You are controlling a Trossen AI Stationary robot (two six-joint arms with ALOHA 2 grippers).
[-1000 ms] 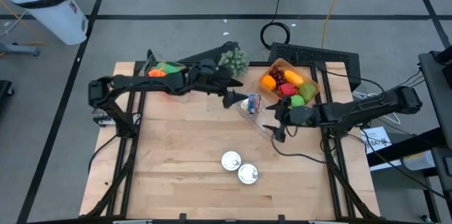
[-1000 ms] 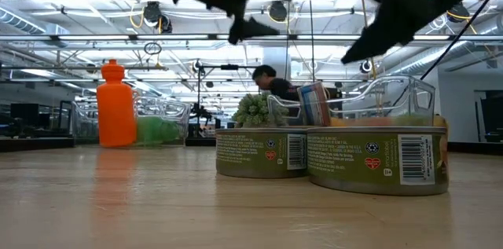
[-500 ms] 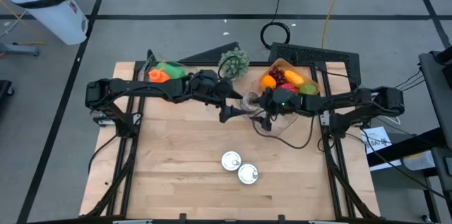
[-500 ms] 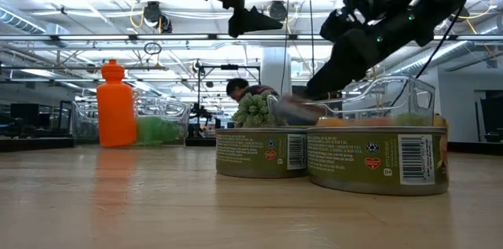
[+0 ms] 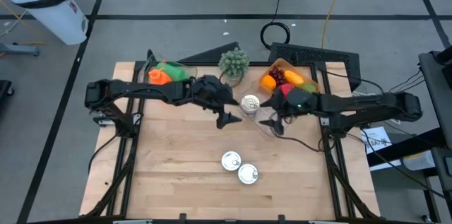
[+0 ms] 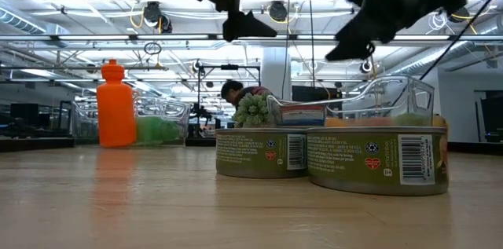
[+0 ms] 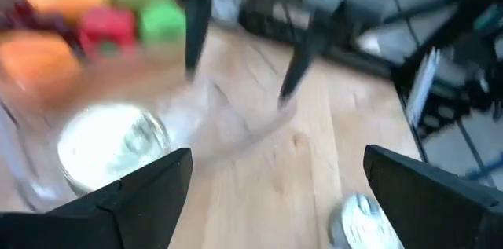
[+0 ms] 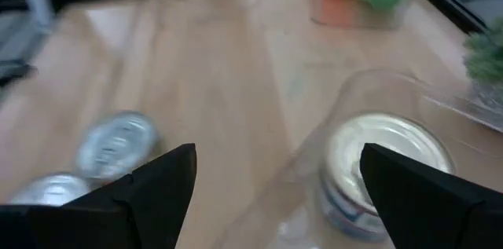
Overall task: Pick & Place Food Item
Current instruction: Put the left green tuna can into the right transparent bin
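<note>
Three cans in all sit on the bench (image 5: pixel 176 160). Two tins (image 5: pixel 239 167) stand touching each other near the middle of the front edge, lids up. The third can (image 5: pixel 250 103) stands upright inside a clear plastic container (image 5: pixel 265 119) toward the back of the bench, right of centre.

At the back right corner one cardboard tray (image 5: pixel 311 75) holds play fruit: an orange, grapes, a yellow piece, a red piece and a green one. One green broccoli-like bunch (image 5: pixel 234 62) stands at the middle of the back edge. At the back left corner is another clear container with one orange bottle (image 5: pixel 159 76) and a green item beside it.

The left claw (image 5: pixel 227 114) hovers above the bench just left of the third can, fingers spread wide and gripping nothing. The right claw (image 5: pixel 274 124) hangs over the clear container just right of that can, its fingers also apart and empty.
</note>
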